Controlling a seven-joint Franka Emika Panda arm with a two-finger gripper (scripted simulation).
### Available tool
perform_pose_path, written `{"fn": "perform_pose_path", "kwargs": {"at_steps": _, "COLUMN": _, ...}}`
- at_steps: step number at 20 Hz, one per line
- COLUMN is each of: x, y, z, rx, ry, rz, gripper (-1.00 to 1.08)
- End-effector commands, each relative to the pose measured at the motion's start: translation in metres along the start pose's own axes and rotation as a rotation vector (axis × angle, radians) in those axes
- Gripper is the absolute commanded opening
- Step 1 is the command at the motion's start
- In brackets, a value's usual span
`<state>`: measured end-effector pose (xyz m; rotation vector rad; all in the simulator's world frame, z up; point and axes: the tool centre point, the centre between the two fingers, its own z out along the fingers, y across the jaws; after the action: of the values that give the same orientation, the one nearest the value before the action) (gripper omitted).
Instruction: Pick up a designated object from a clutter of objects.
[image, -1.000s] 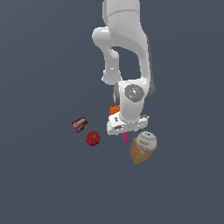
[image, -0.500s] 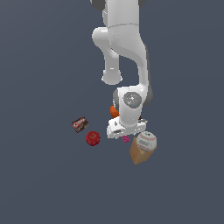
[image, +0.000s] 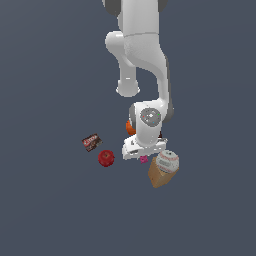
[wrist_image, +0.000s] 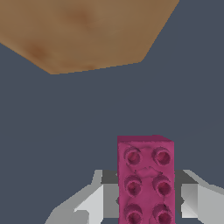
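Note:
The magenta-pink studded brick (wrist_image: 145, 179) lies on the dark floor between my two fingers (wrist_image: 94, 202), with contact on each side. My gripper (wrist_image: 145, 203) is closed on it. In the exterior view the gripper (image: 144, 153) is low over the clutter, and only a bit of the pink brick (image: 144, 159) shows beneath it. The arm hides the green cup and the brown brick.
A white baseball (image: 167, 161) rests on a tan box (image: 159, 177), just to the exterior view's right of the gripper; the box (wrist_image: 83, 30) also fills the upper left of the wrist view. A red apple (image: 105, 158) and a dark packet (image: 92, 142) lie to the left. The orange cylinder (image: 130, 128) is behind the arm.
The arm has come down, bringing the gripper lower over the pink brick. The other objects have not moved.

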<state>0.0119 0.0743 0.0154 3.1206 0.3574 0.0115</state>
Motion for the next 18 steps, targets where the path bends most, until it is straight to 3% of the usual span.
{"fn": "perform_pose_path", "kwargs": {"at_steps": 1, "x": -0.003, "y": -0.002, "z": 0.003, "rx": 0.001, "ry": -0.007, "rz": -0.002, "gripper": -1.0}}
{"fn": "perform_pose_path", "kwargs": {"at_steps": 18, "x": -0.008, "y": 0.017, "z": -0.034, "rx": 0.0, "ry": 0.002, "rz": -0.001, "gripper": -1.0}}
